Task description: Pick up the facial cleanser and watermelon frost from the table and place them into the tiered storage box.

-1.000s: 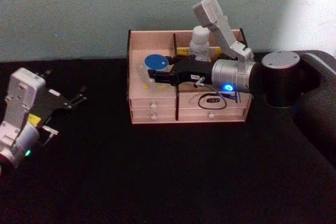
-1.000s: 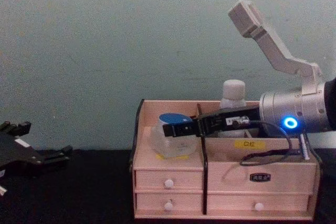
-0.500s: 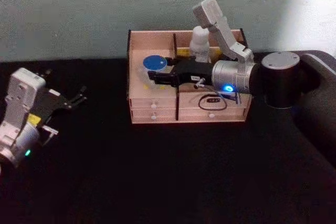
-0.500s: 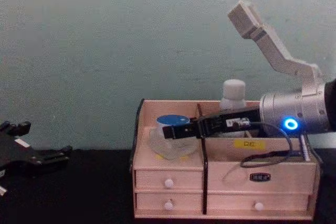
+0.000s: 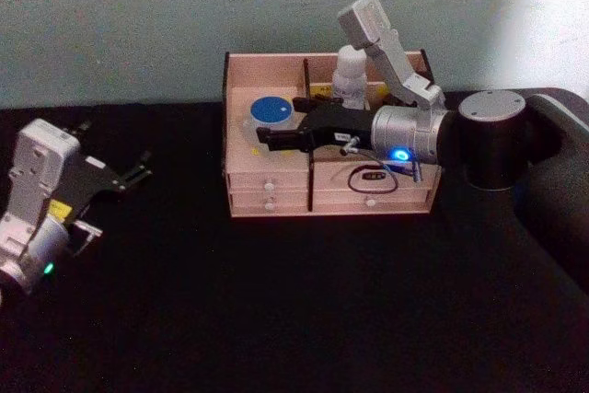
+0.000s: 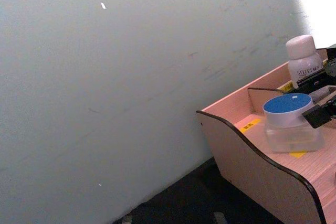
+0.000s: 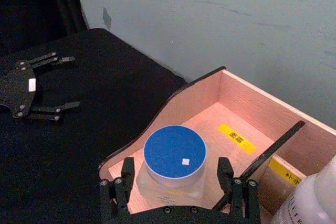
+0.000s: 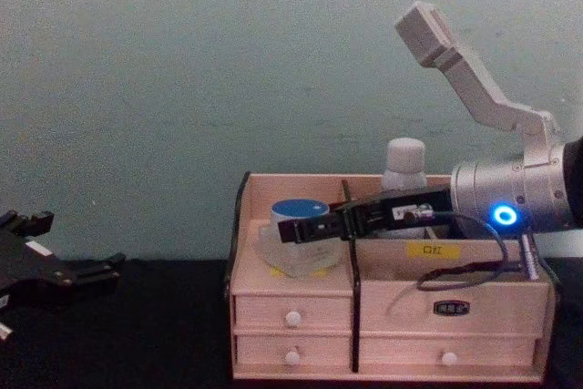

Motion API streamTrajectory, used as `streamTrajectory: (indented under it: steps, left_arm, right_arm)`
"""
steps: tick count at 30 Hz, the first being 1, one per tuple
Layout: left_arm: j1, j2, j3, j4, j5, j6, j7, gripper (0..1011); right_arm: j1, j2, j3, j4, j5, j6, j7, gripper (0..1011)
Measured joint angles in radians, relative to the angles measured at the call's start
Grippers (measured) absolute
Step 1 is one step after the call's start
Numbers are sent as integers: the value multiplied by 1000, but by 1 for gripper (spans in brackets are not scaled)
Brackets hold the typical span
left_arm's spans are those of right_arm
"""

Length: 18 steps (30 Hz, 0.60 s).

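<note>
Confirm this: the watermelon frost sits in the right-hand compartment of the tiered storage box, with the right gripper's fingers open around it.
Wrong compartment. The head view shows the watermelon frost in the left-hand compartment of the tiered storage box; the right gripper does have its fingers open around it.

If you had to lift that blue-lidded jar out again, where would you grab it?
Probably across the round lid rim of the jar, coming from above: it is squat and upright, with the box wall close beside it. The right pincer sits open astride it.
</note>
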State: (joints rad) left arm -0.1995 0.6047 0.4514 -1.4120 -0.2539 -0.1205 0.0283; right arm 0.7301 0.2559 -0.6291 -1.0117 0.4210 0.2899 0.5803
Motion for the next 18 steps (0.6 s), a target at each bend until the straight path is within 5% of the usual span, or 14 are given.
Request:
streamTrajectory:
  steps: [8, 18]
  left_arm:
    - [0, 0, 0, 0, 0, 0, 0, 1001]
    - [0, 0, 0, 0, 0, 0, 0, 1002]
  right_arm:
    - [-10, 8, 1, -25, -3, -4, -1, 1002]
    - [-102, 106, 38, -230, 29, 27, 4, 1002]
